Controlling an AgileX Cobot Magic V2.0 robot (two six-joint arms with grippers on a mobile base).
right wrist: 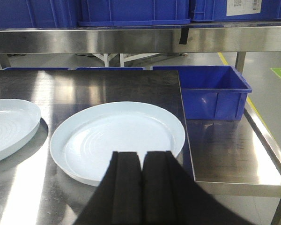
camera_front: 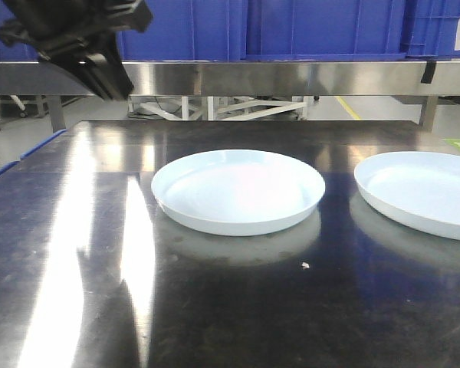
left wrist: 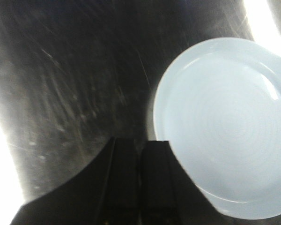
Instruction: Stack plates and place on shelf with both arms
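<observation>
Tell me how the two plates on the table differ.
The left plate sits mid-table; the right plate lies near the right edge of the table. The left gripper hangs high, off to the side of the left plate; the right gripper faces the right plate from its near side. Both are round, pale bluish-white, empty, lying flat, apart.

The left arm [camera_front: 77,38] is black, with angular parts. The fingers [left wrist: 125,183] of both arms are flat, matte black, rectangular.
</observation>
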